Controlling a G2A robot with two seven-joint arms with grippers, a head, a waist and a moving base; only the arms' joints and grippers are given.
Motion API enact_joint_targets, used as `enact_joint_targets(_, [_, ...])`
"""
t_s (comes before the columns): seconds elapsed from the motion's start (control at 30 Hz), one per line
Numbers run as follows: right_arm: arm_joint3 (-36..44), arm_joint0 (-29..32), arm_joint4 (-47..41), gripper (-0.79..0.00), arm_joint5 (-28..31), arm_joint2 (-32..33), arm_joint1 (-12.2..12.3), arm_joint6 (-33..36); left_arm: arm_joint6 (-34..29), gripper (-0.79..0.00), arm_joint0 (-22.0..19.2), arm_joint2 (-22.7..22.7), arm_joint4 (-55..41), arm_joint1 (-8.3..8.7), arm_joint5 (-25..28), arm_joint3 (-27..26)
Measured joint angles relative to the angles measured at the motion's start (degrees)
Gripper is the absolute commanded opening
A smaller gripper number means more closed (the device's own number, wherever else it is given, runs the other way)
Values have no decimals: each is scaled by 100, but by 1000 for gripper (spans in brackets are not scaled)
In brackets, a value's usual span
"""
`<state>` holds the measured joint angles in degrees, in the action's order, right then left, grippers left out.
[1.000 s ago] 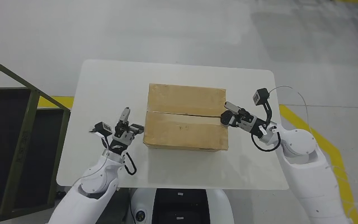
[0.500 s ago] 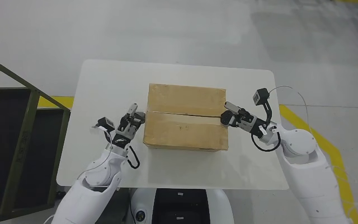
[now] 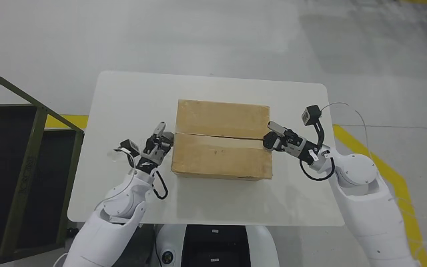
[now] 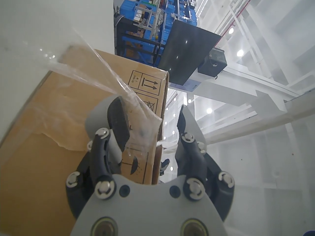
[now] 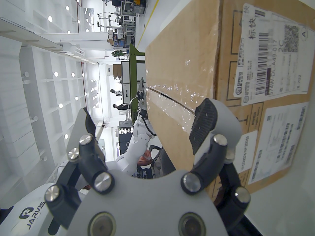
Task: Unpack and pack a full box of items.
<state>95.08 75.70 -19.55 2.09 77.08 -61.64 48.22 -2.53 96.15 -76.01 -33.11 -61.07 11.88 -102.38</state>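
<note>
A closed cardboard box [image 3: 221, 139] lies in the middle of the white table [image 3: 127, 100], with clear tape along its top seam. My left gripper [image 3: 162, 137] is at the box's left end, open; in the left wrist view [image 4: 151, 121] a strip of clear tape [image 4: 103, 79] runs from the box's upper edge [image 4: 73, 114] and clings to one of the fingers [image 4: 118, 121]. My right gripper [image 3: 269, 135] is at the box's right end, open [image 5: 145, 124], one of the pads [image 5: 204, 121] level with the top edge above the labelled end face [image 5: 268, 74].
A dark rack with a green frame [image 3: 27, 167] stands close to the table's left side. Yellow floor lines [image 3: 350, 140] run on the right. Bare table lies in front of and behind the box.
My left gripper has moved toward the box's left end, closing the gap to it. The right arm and the box have not moved.
</note>
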Motion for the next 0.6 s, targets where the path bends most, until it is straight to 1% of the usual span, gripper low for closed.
enact_joint_targets(0.03, [0,0,0,0,0,0,0,0,-14,-163,-20,7,-15,-7,-41,17])
enact_joint_targets(0.13, [0,0,0,0,0,0,0,0,-41,0,-77,17,-74,-29,-217,71])
enact_joint_targets(0.33, [0,0,0,0,0,0,0,0,-82,0,-122,-19,-166,-69,-339,125])
enact_joint_targets(0.47, [0,0,0,0,0,0,0,0,-118,0,-101,-73,-249,-97,-232,82])
enact_joint_targets(0.5, [0,0,0,0,0,0,0,0,-126,-71,-82,-89,-264,-103,-186,70])
enact_joint_targets(0.57, [0,0,0,0,0,0,0,0,-142,-163,-46,-126,-288,-114,-128,59])
enact_joint_targets(0.6, [0,0,0,0,0,0,0,0,-144,-188,-43,-138,-294,-119,-137,66])
